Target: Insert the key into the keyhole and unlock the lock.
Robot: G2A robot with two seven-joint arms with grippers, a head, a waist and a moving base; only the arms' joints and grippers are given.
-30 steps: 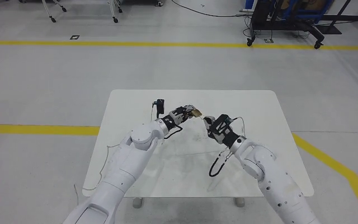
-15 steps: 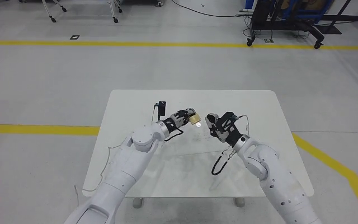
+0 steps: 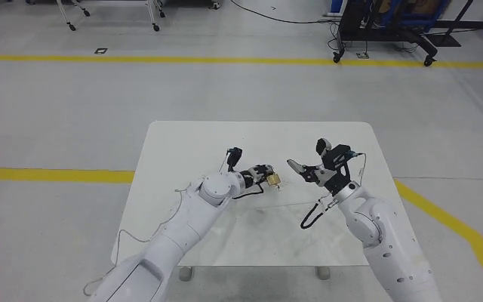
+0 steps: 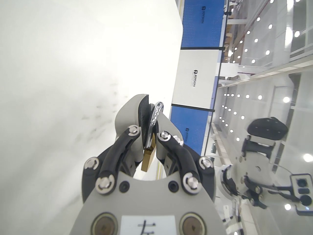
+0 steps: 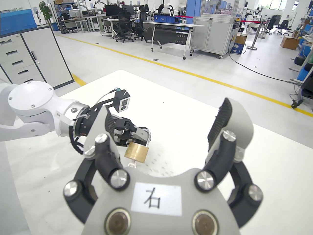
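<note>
My left gripper is shut on the silver shackle of a brass padlock, held low over the middle of the white table. In the right wrist view the padlock hangs from the left gripper, and a small silver key sticks out of its underside. My right gripper stands open and empty to the right of the lock, apart from it. Its fingers are spread wide.
The table's far edge faces a workshop floor with a yellow line. Desks, chairs and cabinets stand well behind. A wheeled cart is far off at the back right.
My right gripper has opened, let go near the lock and drawn back to the right. The left arm has carried the padlock nearer and slightly right, lower over the table.
</note>
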